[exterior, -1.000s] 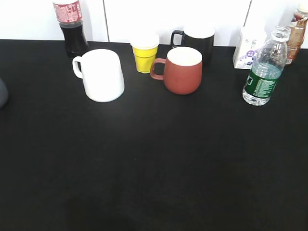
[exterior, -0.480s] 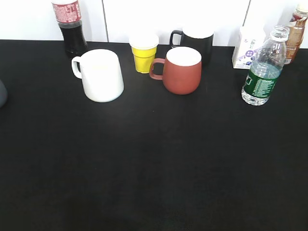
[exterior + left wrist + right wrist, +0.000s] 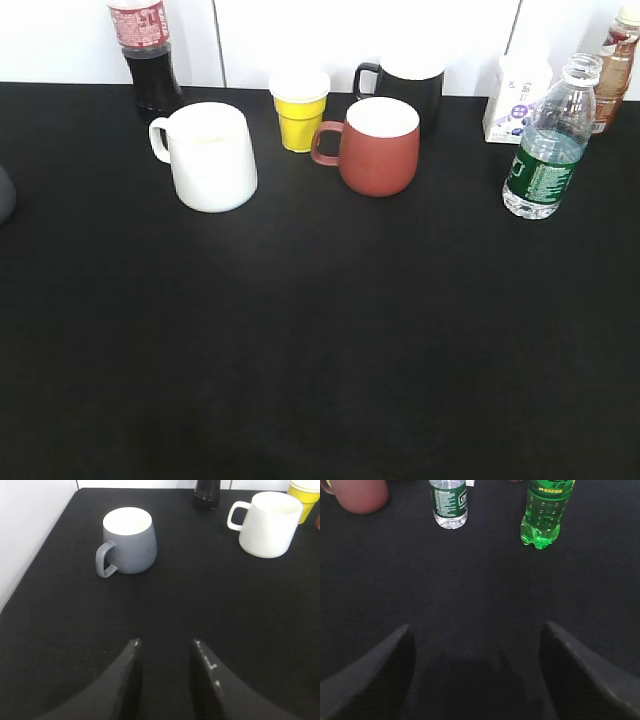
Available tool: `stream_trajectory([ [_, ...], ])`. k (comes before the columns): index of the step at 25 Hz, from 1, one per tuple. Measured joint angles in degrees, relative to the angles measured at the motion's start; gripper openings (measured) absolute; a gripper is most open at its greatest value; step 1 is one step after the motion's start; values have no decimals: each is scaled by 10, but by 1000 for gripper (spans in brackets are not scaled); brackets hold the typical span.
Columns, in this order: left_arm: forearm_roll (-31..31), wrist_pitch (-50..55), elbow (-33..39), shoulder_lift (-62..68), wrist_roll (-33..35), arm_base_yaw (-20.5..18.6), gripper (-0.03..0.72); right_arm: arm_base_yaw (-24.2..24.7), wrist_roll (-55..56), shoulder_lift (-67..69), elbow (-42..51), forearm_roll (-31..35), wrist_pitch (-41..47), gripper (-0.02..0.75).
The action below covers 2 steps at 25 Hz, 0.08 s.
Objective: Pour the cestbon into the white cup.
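The cestbon (image 3: 545,150), a clear ribbed bottle with a dark green label, stands upright and uncapped at the right of the black table; its lower part shows in the right wrist view (image 3: 449,502). The white cup (image 3: 207,156) stands upright at the back left; it also shows in the left wrist view (image 3: 267,524). Neither gripper shows in the exterior view. My left gripper (image 3: 165,642) is open and empty, well short of the white cup. My right gripper (image 3: 476,627) is wide open and empty, well short of the cestbon.
A red-brown mug (image 3: 378,146), a yellow cup (image 3: 300,110), a black mug (image 3: 405,85), a cola bottle (image 3: 147,55), a white carton (image 3: 515,95) and a brown drink bottle (image 3: 616,65) stand at the back. A grey mug (image 3: 128,541) sits far left. A bright green bottle (image 3: 546,511) stands right of the cestbon.
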<state>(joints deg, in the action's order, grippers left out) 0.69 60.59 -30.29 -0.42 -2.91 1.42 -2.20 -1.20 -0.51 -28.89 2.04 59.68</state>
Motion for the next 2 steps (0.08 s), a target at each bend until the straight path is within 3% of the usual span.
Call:
stream_trajectory([
  [2,0,0,0,0,0,0,248,0,0,0,0,0,0,586],
])
